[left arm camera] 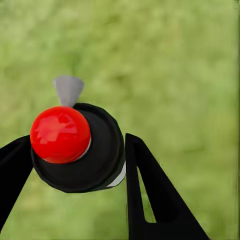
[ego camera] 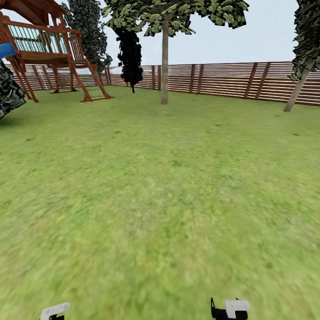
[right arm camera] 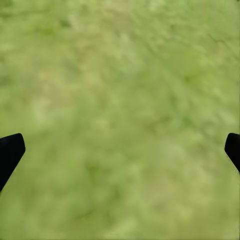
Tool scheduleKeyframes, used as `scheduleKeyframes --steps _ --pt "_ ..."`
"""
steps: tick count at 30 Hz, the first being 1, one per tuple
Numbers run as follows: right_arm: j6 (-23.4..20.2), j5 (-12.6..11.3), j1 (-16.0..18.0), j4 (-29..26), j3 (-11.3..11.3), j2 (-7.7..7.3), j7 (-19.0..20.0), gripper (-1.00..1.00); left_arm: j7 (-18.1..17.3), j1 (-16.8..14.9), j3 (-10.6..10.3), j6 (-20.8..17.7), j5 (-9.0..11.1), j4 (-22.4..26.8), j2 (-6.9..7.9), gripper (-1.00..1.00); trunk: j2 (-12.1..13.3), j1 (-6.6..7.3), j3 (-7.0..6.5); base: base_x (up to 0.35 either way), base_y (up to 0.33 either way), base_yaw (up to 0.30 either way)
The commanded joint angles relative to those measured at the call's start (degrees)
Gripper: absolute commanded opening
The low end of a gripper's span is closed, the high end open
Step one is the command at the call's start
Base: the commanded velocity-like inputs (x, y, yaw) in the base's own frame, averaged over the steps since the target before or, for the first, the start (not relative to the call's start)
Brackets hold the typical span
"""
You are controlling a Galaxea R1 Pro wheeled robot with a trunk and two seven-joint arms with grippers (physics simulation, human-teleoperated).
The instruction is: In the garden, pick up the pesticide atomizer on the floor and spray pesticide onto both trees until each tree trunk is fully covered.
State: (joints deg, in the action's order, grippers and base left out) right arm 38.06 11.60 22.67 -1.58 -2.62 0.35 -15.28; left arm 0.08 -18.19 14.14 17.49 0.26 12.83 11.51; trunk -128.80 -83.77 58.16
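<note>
In the left wrist view the pesticide atomizer (left arm camera: 97, 155) sits between the black fingers of my left gripper (left arm camera: 75, 156), which is shut on it. It has a red ball top (left arm camera: 60, 134), a black round cap and a grey nozzle (left arm camera: 68, 90), and it hangs over blurry grass. My right gripper (right arm camera: 120, 155) is open above the grass floor (right arm camera: 120, 100), with nothing between its fingertips. Far ahead stand two trees: one with a straight trunk (ego camera: 165, 71) and one with a leaning trunk (ego camera: 297, 92) at the right.
A brown slatted fence (ego camera: 222, 80) closes the back of the lawn (ego camera: 160, 186). A wooden playset (ego camera: 49, 53) stands at the far left, and a dark narrow conifer (ego camera: 130, 55) beside the middle tree. A dark shrub (ego camera: 8, 93) reaches in at the left edge.
</note>
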Motion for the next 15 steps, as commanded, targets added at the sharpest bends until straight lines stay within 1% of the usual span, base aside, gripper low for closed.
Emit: scheduleKeyframes --steps 1,15 --pt "0.0 0.0 0.0 0.0 0.0 0.00 0.0 1.00 0.0 0.0 0.0 0.0 0.0 0.0 0.00 -1.00 0.0 0.00 0.00 0.339 0.000 0.000" --pt "0.0 0.0 0.0 0.0 0.0 0.00 0.0 1.00 0.0 0.0 0.0 0.0 0.0 0.0 0.00 -1.00 0.0 0.00 0.00 0.339 0.000 0.000"
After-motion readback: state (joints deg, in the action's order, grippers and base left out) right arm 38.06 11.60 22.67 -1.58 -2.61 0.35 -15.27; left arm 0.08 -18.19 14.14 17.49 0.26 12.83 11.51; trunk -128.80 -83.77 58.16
